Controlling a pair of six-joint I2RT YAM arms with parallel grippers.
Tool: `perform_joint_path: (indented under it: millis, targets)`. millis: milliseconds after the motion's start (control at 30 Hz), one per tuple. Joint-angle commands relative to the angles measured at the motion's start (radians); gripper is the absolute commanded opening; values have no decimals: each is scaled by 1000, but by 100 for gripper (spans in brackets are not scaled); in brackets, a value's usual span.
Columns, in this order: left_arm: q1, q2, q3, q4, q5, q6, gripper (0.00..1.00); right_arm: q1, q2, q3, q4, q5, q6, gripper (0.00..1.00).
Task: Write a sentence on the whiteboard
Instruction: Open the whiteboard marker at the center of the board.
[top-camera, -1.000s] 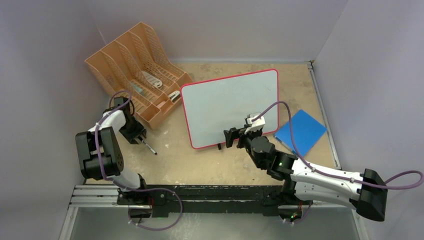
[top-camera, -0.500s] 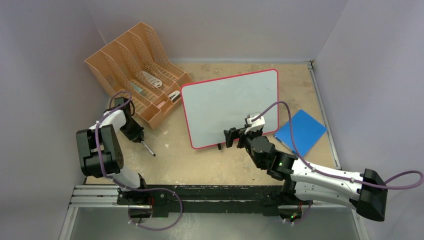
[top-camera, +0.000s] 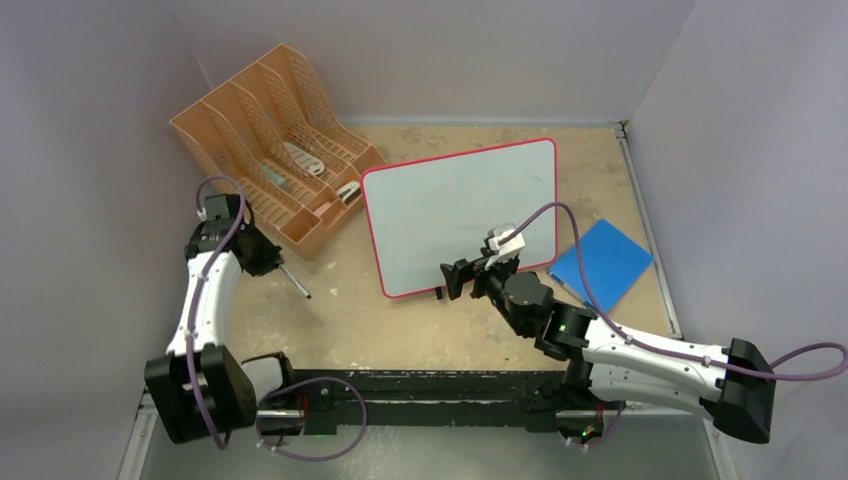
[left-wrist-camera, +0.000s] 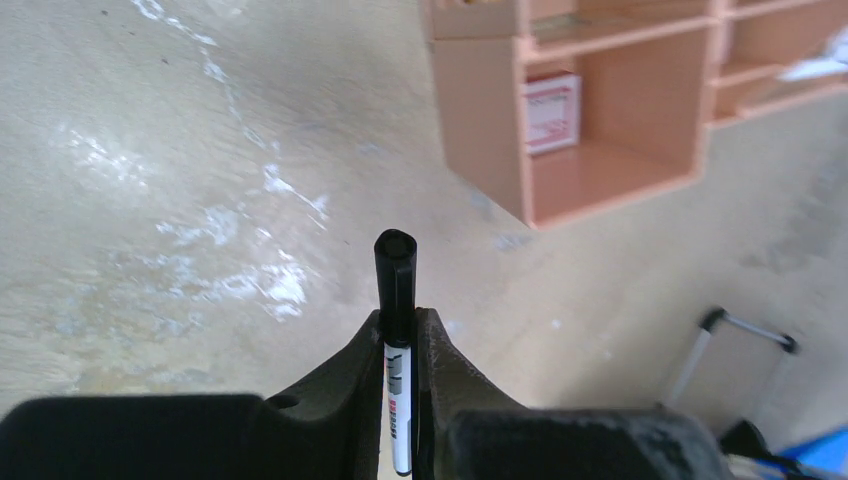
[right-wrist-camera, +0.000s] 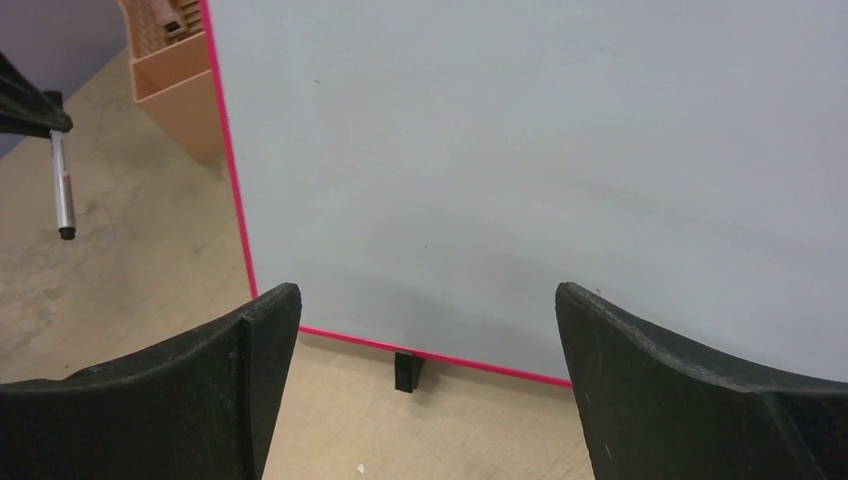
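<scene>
The whiteboard (top-camera: 460, 210), white with a thin red-pink frame, leans on the table's middle. Its face (right-wrist-camera: 520, 150) is blank, and no sentence is in view. My left gripper (top-camera: 262, 258) is shut on a marker (top-camera: 295, 283) left of the board, near the orange rack. In the left wrist view the black-capped marker (left-wrist-camera: 396, 290) sticks out forward between the closed fingers of that gripper (left-wrist-camera: 398, 325). My right gripper (top-camera: 460, 272) is open at the board's near edge, with nothing between its fingers (right-wrist-camera: 428, 292). The held marker (right-wrist-camera: 62, 185) also shows at the far left of the right wrist view.
An orange file rack (top-camera: 275, 140) with several slots stands at the back left. A blue square pad (top-camera: 602, 262) lies right of the board. A small black foot (right-wrist-camera: 407, 372) props the board's near edge. Grey walls enclose the table on three sides.
The left gripper closed on the marker and lifted it off the table as the left arm rose. The right arm shifted only slightly.
</scene>
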Motion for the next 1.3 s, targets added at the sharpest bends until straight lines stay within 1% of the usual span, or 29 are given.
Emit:
perform_joint_path:
  millis: [0,167,333,533,767,933,1033,1267]
  targets:
    - [0,-145,-3,-47,156,-53,0,8,20,74,79,-99,-28,99]
    - [-2,-224,5,-55,305,-165,0,35,58,97,169,-198,-16,99]
    - [-16,-239,5,-40,435,-271,0,75,82,94,256,-229,-19,99]
    - [-43,-240,76,-91,461,-381,0,135,130,90,387,-248,-60,99]
    - [-71,-246,58,-99,504,-541,0,200,258,121,545,-182,-166,98]
    - [-154,-284,48,-49,442,-666,0,209,355,174,586,-188,-235,97]
    - [-203,-308,39,-19,418,-728,0,208,405,193,633,-193,-269,94]
    - [-218,-301,42,-23,456,-764,0,208,512,257,694,-203,-342,84]
